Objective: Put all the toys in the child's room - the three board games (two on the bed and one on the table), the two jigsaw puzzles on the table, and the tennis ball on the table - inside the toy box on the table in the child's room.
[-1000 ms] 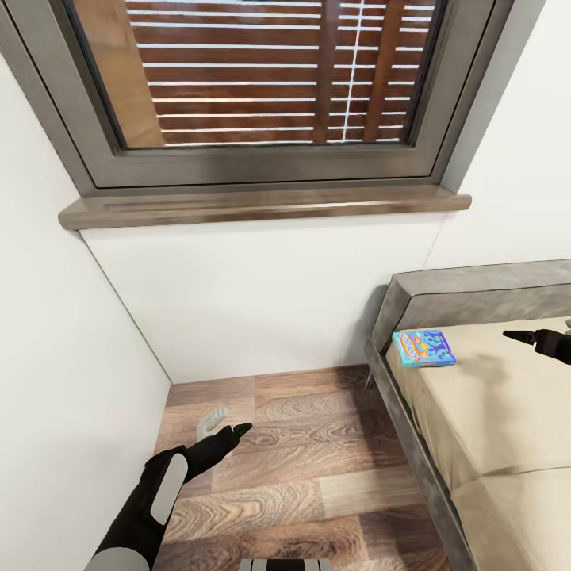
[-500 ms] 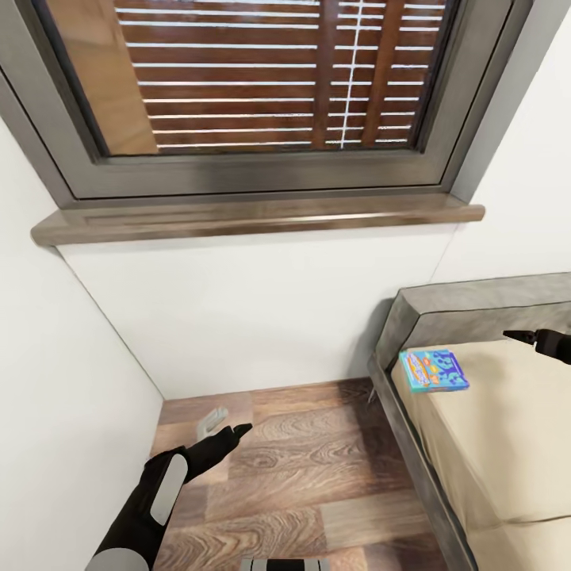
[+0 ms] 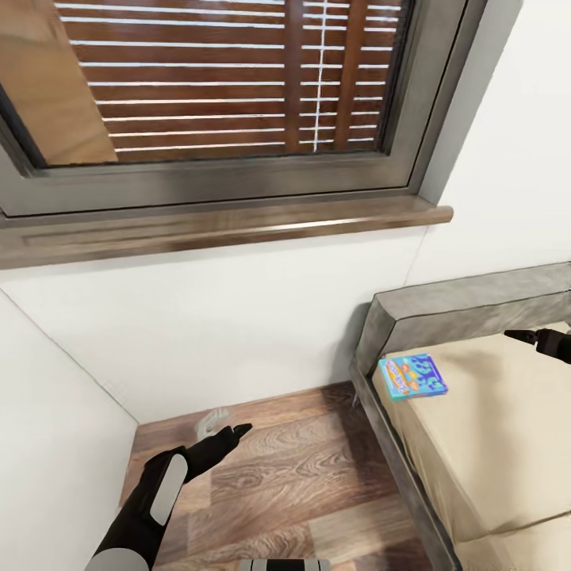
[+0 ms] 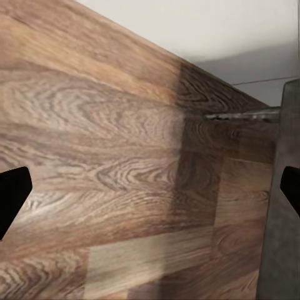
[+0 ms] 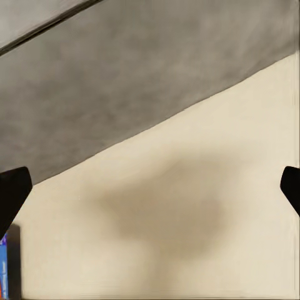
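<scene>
Blue board game (image 3: 411, 376): lies flat on the bed (image 3: 492, 428), near the grey headboard (image 3: 468, 305).
Right tool (image 3: 519, 336): hovers over the mattress beside the game, fingers apart, empty.
Left tool (image 3: 236, 431): high over the wooden floor (image 3: 317, 476), fingers apart, empty.
Window (image 3: 214, 87): above, blinds drawn.

Blue cartoon board game (image 3: 411, 376); beige mattress, grey-framed bed (image 3: 468, 297); brown wood-grain floor (image 3: 317, 476)
</scene>
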Robot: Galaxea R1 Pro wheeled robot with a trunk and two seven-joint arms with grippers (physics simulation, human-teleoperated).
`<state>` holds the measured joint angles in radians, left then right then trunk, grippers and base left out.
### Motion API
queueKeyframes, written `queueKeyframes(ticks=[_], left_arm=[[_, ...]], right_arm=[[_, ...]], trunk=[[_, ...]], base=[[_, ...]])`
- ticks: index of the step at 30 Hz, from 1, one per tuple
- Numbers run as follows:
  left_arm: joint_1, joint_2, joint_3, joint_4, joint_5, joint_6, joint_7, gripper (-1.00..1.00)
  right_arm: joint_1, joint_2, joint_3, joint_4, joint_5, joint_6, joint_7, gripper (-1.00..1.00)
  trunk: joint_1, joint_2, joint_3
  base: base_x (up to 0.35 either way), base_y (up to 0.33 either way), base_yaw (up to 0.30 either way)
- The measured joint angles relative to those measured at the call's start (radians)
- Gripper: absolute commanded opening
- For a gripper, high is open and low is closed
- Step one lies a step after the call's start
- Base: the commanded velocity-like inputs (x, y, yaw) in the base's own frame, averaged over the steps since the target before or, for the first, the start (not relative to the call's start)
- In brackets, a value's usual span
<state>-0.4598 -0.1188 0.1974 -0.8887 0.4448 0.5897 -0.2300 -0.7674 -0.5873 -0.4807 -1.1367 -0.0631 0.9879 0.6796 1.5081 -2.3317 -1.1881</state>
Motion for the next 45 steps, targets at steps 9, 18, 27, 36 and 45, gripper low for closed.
queueKeyframes(ticks=[9,18,27,36,45], left_arm=[[0.000,0.000,0.000,0.000,0.000,0.000,0.001,1.00],[0.000,0.000,0.001,0.000,0.000,0.000,0.000,1.00],[0.000,0.000,0.000,0.000,0.000,0.000,0.000,1.00],[0.000,0.000,0.000,0.000,-0.001,0.000,0.000,1.00],[0.000,0.000,0.001,0.000,-0.001,0.000,0.001,1.00]], right_arm=[[0.000,0.000,0.000,0.000,0.000,0.000,0.000,1.00],[0.000,0.001,0.000,0.000,0.001,-0.001,0.000,1.00],[0.001,0.000,0.000,0.000,-0.001,-0.003,0.001,1.00],[0.004,0.000,-0.001,0.001,-0.002,-0.011,0.002,1.00],[0.005,0.001,-0.001,0.001,-0.002,-0.007,0.001,1.00]], trunk=[[0.000,0.000,0.000],[0.000,0.000,0.000],[0.000,0.000,0.000],[0.000,0.000,0.000],[0.000,0.000,0.000]], base=[[0.015,0.000,-0.078],[0.004,0.040,-0.019],[0.001,0.105,-0.004],[0.000,0.023,-0.001],[0.000,0.005,0.000]])
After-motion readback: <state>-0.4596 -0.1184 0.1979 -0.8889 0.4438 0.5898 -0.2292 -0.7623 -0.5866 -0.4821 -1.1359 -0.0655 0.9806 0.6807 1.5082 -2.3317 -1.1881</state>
